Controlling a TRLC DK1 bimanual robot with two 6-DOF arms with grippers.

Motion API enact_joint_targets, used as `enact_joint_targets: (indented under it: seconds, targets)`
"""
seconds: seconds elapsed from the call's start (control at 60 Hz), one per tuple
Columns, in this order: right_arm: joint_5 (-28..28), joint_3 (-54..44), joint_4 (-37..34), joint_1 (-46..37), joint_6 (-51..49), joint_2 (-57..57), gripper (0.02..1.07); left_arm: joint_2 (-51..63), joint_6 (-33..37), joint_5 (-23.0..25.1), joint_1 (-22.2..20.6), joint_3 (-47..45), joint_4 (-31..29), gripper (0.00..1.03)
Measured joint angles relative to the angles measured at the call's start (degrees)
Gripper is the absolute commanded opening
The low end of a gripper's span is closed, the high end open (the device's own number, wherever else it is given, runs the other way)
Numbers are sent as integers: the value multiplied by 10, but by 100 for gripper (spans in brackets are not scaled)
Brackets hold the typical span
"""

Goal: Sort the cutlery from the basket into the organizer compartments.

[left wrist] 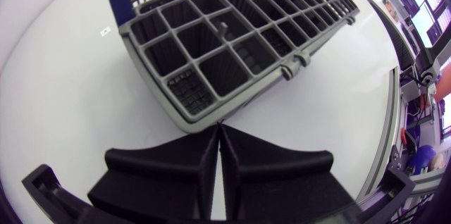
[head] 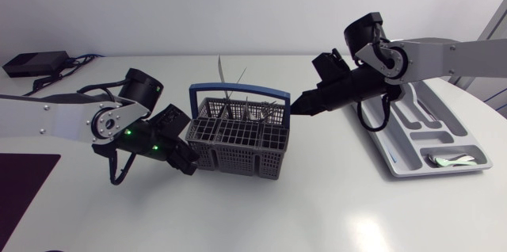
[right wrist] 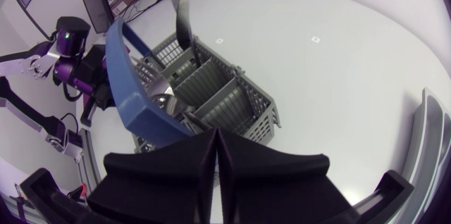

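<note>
On the white table [head: 238,212] the grey organizer [head: 394,159] lies at the right, with pale spoon-like pieces [head: 451,159] in its nearest compartment. The grey basket [head: 238,153] with its blue handle [head: 238,90] stands mid-table, cutlery [head: 252,109] upright in its cells. The left gripper [left wrist: 218,129], fingers pressed together on nothing, sits at the basket's left end, and the right gripper [right wrist: 217,134], likewise closed and empty, is at its right rim.

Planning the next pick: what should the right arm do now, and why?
Probably open the right gripper: it is shut and empty beside the basket, and cutlery stands upright inside, yet to be grasped.
</note>
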Motion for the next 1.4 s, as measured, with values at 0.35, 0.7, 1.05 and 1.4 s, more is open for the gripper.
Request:
enact_joint_targets:
  seconds: [0.35, 0.7, 1.05, 1.4]
  targets:
    - [-7, -62, -42, 16, -2, -98, 7, 44, 2, 2, 39, 39, 8, 5]
    - [-8, 19, 5, -46, 1, 54, 8, 9, 28, 9, 88, 28, 11, 5]
    - [-16, 158, -11, -44, 31, 172, 7, 14, 37, 9, 83, 21, 11, 5]
    - [-50, 154, -49, -26, 30, 176, 8, 64, 36, 9, 66, 47, 10, 5]
